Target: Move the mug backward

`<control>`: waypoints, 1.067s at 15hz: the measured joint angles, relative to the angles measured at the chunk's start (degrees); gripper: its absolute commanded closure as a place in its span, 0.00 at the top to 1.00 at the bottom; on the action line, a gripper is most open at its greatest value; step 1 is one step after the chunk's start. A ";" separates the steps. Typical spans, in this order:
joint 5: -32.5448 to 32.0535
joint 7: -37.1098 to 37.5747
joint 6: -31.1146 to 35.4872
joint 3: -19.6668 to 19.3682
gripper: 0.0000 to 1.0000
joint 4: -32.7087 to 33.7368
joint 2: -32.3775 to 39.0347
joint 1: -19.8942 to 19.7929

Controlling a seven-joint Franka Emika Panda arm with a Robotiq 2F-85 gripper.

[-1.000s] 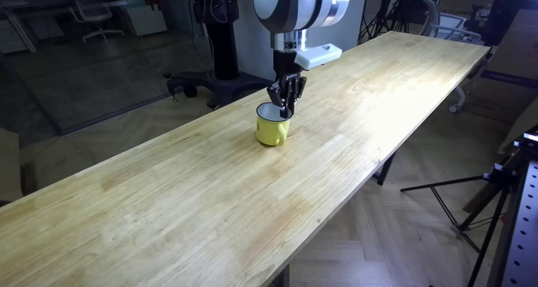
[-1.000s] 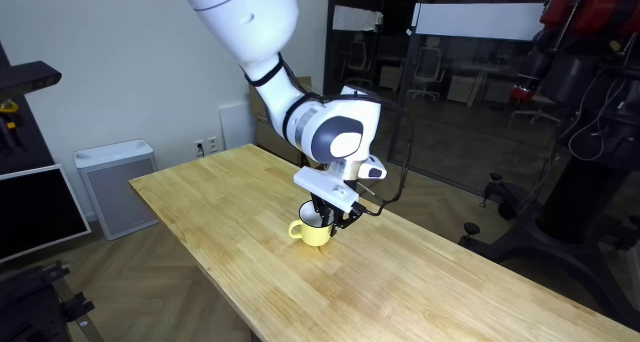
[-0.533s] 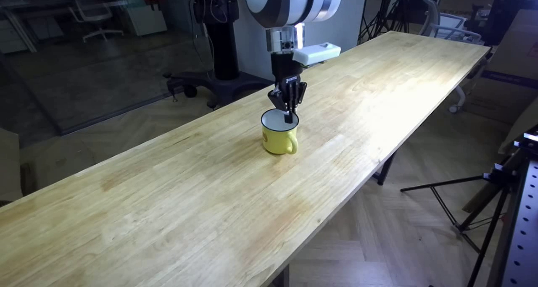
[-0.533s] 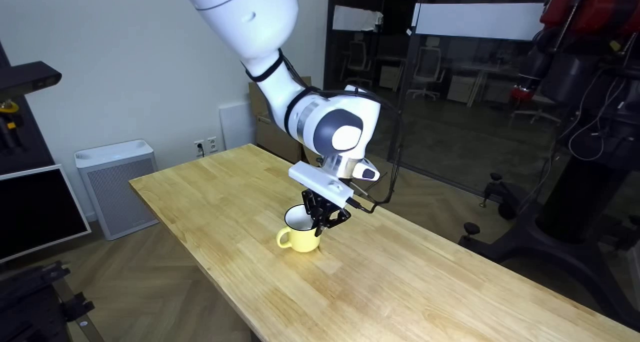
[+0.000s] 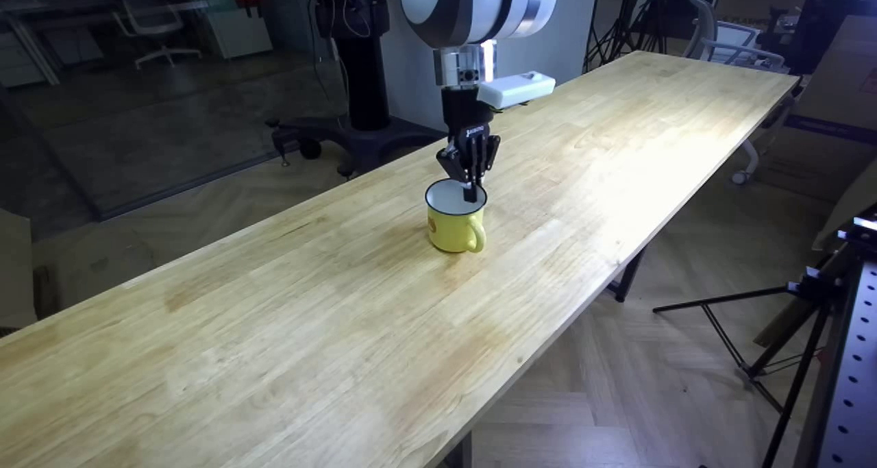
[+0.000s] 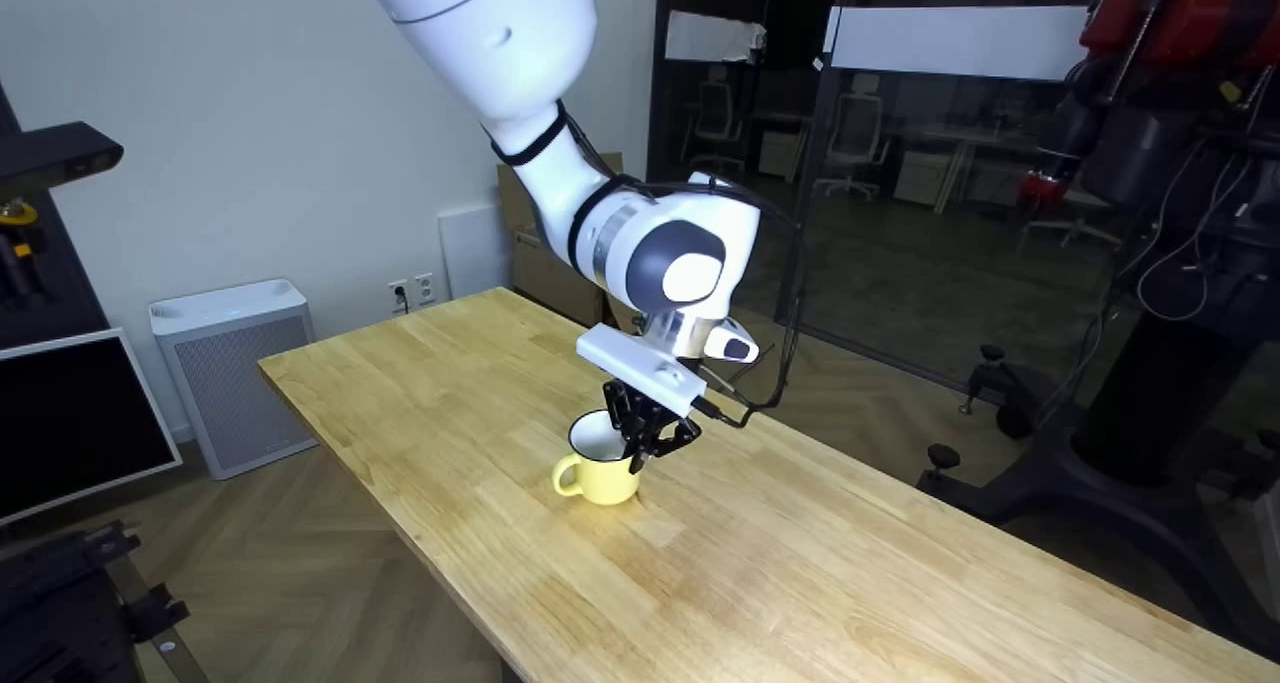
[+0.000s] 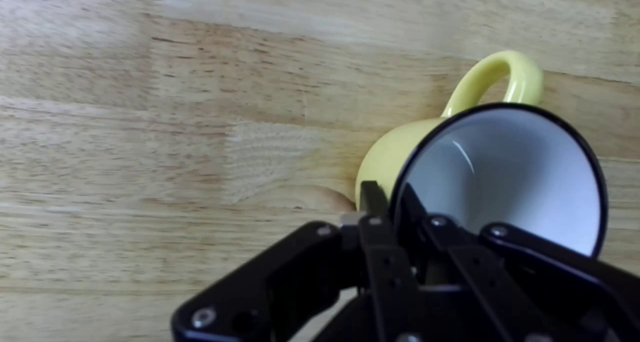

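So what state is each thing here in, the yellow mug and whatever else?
Mug: upright, apparently resting on the table; no contents showing.
Jaws: closed on the mug, one inside, one outside.
Screen: black; can't tell whether it's on.
Wall sockets: a dark plug in one.

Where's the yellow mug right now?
In the wrist view, the yellow mug is on the right, gripped at one side by the tool; both exterior views show it standing on the wooden table.
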 measured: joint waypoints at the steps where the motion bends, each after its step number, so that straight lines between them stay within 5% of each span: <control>1: 0.01 0.21 -0.18 -0.04 0.03 -0.04 -0.02 0.03; 11: 3.47 8.58 -0.63 -0.99 0.03 -12.77 -6.87 1.09; 16: 3.53 14.96 7.34 -3.31 0.03 -22.38 -12.15 4.01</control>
